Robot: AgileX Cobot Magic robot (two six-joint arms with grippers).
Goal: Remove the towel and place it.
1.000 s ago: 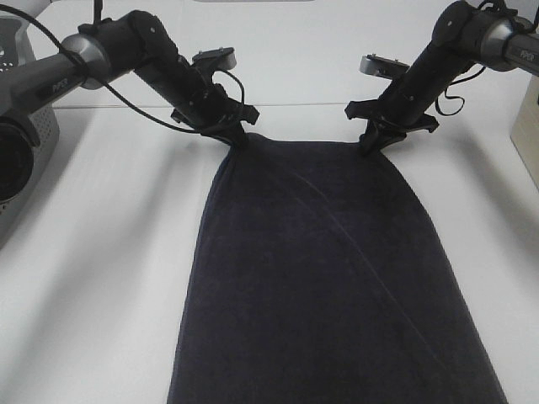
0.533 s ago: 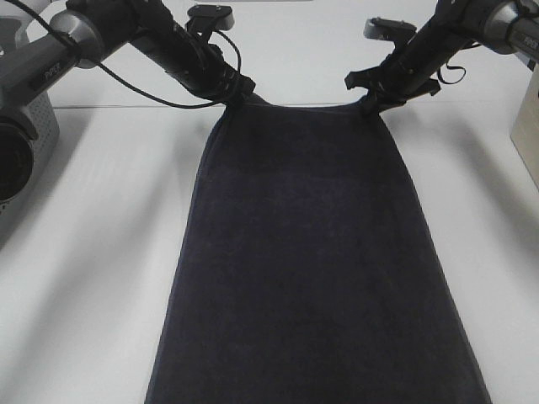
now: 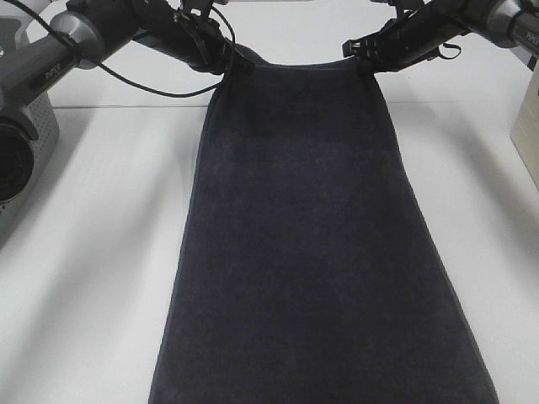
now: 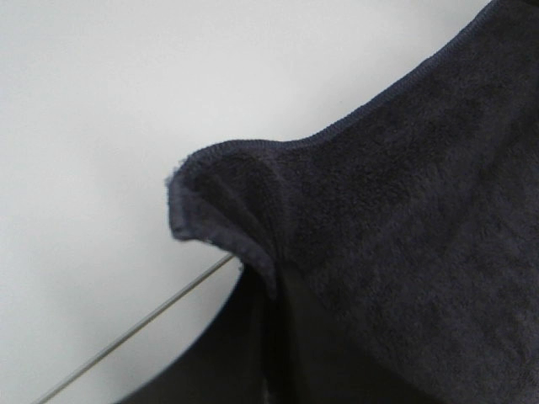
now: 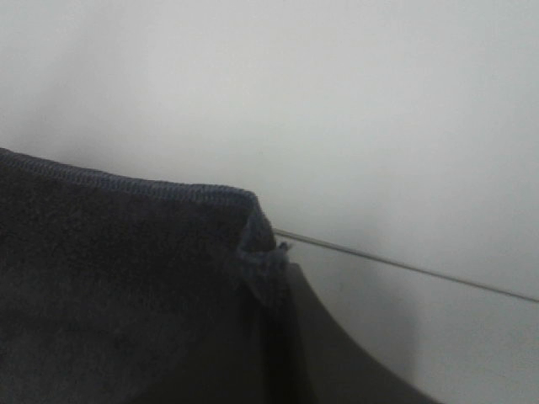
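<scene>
The dark navy towel (image 3: 303,244) hangs spread from its two far corners and runs down toward the near edge of the exterior high view. My left gripper (image 3: 237,66) is shut on the towel's far left corner. My right gripper (image 3: 364,63) is shut on its far right corner. Both corners are lifted above the white table (image 3: 93,252). In the left wrist view the hemmed corner of the towel (image 4: 227,202) folds over at the jaws. In the right wrist view the other corner of the towel (image 5: 244,227) bunches at the jaws. The gripper fingers are hidden by cloth.
A grey machine (image 3: 21,143) stands at the left edge of the table. A pale box (image 3: 526,126) stands at the right edge. The white table top goes on past a thin seam.
Both grippers have risen and moved away toward the far side of the table, lifting the towel's far edge off the table. The towel has been pulled flatter, its diagonal crease gone.
</scene>
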